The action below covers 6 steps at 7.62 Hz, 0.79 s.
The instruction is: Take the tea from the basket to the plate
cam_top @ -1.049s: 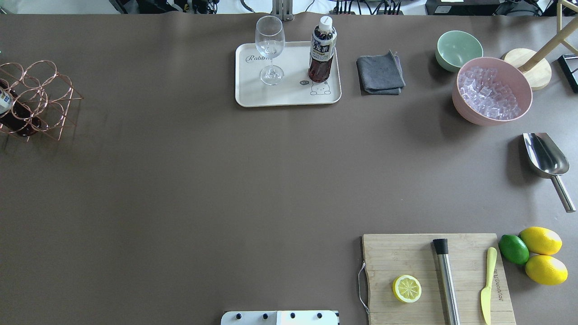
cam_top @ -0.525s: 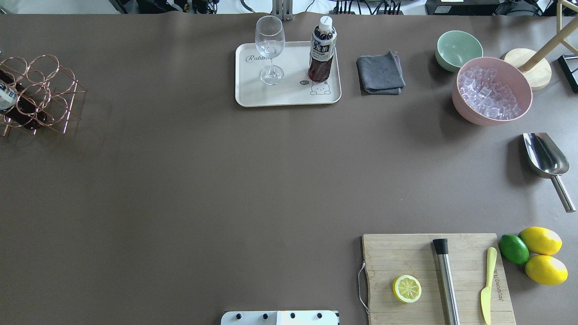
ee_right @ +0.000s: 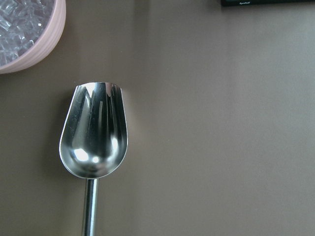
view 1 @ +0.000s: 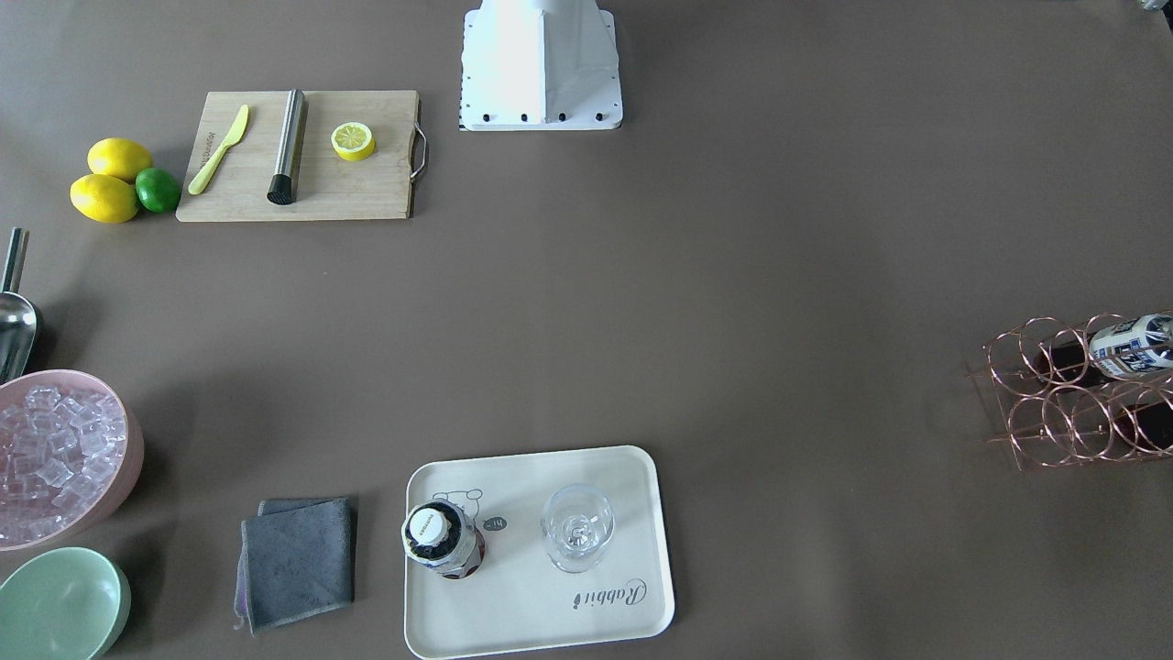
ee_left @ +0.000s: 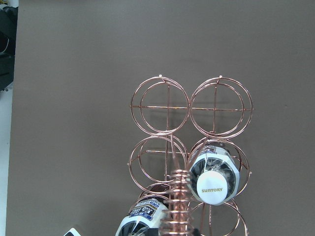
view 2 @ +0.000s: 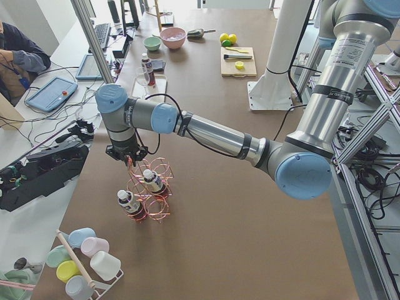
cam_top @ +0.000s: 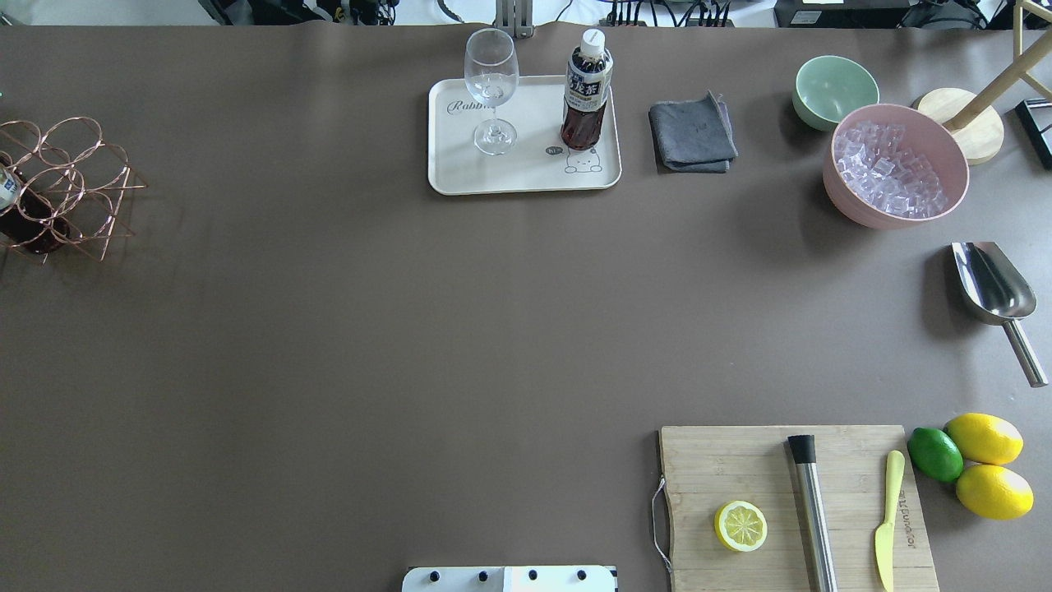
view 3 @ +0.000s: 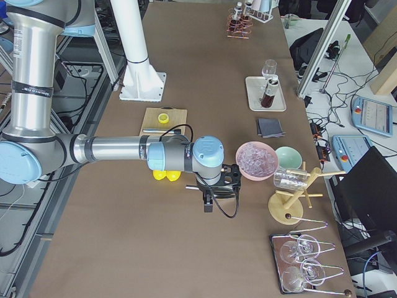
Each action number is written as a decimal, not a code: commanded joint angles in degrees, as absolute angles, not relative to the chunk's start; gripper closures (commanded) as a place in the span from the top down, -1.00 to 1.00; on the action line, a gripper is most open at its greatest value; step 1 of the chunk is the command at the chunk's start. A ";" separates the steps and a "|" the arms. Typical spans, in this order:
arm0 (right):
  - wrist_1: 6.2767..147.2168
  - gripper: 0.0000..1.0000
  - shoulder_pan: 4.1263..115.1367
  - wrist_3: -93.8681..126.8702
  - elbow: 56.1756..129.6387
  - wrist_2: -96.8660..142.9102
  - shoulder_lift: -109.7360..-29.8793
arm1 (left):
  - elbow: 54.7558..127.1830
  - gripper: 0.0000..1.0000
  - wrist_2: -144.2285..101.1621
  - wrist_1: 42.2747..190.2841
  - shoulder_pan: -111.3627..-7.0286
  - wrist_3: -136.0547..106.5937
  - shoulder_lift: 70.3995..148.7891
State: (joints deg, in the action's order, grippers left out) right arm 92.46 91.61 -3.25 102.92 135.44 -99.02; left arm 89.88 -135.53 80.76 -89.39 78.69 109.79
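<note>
One tea bottle stands upright on the cream plate beside a wine glass; it also shows from the front. The copper wire basket hangs from my left gripper at the table's far left and holds two more tea bottles. In the exterior left view my left gripper is right above the basket, at its coiled handle; it is shut on the handle. My right gripper hovers over the steel scoop; its state cannot be told.
A pink tub of ice, a green bowl and a grey cloth lie right of the plate. A cutting board with a lemon half, muddler and knife is at the front right, with lemons and a lime beside it.
The basket shifted slightly away and to the right, then came back nearer and left. The plate, its bottle and everything else stayed put.
</note>
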 commanded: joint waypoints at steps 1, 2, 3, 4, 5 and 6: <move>92.46 1.00 91.84 -3.25 103.01 135.44 -99.14 | 90.17 -1.00 -135.53 80.77 -89.38 78.66 109.78; 92.46 1.00 91.93 -3.25 103.01 135.44 -99.14 | 90.18 -1.00 -135.53 80.77 -89.38 78.66 109.78; 92.46 1.00 92.02 -3.25 103.01 135.44 -99.23 | 90.18 -1.00 -135.53 80.77 -89.30 78.66 109.78; 92.46 1.00 92.20 -3.34 103.09 135.44 -99.32 | 90.18 -1.00 -135.53 80.77 -89.12 78.66 109.78; 92.46 1.00 92.28 -3.34 103.10 135.44 -99.32 | 90.09 -1.00 -135.53 80.77 -89.03 78.66 109.78; 92.46 1.00 92.37 -3.34 103.10 135.44 -99.32 | 90.09 -1.00 -135.53 80.86 -88.86 78.66 109.78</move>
State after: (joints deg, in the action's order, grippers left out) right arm 92.46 92.20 -3.32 103.07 135.44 -99.28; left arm 90.14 -135.53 80.77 -89.11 78.66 109.77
